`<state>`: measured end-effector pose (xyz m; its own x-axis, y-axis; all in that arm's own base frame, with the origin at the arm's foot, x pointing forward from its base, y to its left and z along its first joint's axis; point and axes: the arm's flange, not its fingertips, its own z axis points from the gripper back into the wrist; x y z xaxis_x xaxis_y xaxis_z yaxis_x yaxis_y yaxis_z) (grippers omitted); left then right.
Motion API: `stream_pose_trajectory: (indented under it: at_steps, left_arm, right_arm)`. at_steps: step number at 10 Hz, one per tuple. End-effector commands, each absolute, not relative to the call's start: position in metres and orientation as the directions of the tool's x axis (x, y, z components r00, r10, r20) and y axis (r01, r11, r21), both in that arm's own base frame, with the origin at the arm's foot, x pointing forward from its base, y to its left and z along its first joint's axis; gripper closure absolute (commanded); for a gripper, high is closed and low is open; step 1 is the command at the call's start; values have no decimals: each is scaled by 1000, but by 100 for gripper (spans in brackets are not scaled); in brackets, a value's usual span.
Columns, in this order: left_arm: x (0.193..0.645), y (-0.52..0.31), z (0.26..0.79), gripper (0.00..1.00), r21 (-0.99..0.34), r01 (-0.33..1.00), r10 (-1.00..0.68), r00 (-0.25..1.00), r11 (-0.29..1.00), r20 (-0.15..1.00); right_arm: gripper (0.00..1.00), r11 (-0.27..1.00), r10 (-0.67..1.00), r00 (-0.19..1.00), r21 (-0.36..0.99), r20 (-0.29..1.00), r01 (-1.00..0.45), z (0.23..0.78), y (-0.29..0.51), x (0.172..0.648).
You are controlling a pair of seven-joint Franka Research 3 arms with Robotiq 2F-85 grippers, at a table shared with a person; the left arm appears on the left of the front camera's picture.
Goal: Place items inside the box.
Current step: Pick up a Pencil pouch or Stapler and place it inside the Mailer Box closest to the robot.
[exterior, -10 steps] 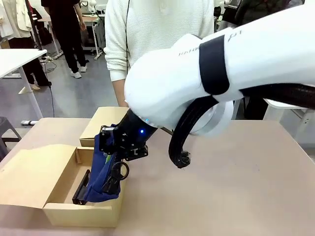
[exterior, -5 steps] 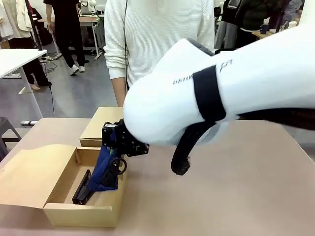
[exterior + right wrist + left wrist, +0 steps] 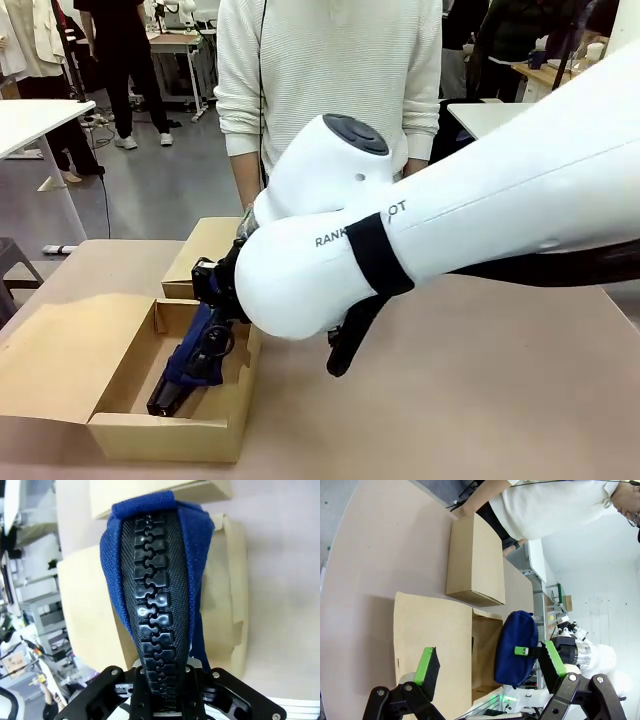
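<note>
The right gripper (image 3: 162, 674) clamps the pouch (image 3: 195, 355), which dips into the box (image 3: 160, 437) near the table's (image 3: 480, 385) front-left corner. It should lower until the pouch lies flat, then release.

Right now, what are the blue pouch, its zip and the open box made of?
Pouch: woven fabric, matte navy, likely canvas or nylon; the surface looks finely textured and it hangs limp.
Zip: chunky black interlocking teeth with a slight gloss, probably moulded plastic, on black woven tape.
Box: plain brown cardboard, matte and unprinted; folded flap and raw cut edges show.
</note>
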<state>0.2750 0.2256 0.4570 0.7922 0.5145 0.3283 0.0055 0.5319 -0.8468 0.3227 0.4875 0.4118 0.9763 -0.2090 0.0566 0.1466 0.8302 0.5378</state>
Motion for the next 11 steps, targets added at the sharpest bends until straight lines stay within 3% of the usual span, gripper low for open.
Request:
stream_pose_trajectory:
  at_steps: [1, 11]
  left_arm:
    - [275, 225, 457, 0, -851, 32, 515, 784, 525, 347]
    - [275, 225, 457, 0, -851, 32, 515, 784, 525, 347]
  right_arm:
    - [93, 849, -196, 980, 505, 28, 155, 415, 518, 332]
    - [93, 908, -161, 980, 373, -114, 193, 362, 531, 346]
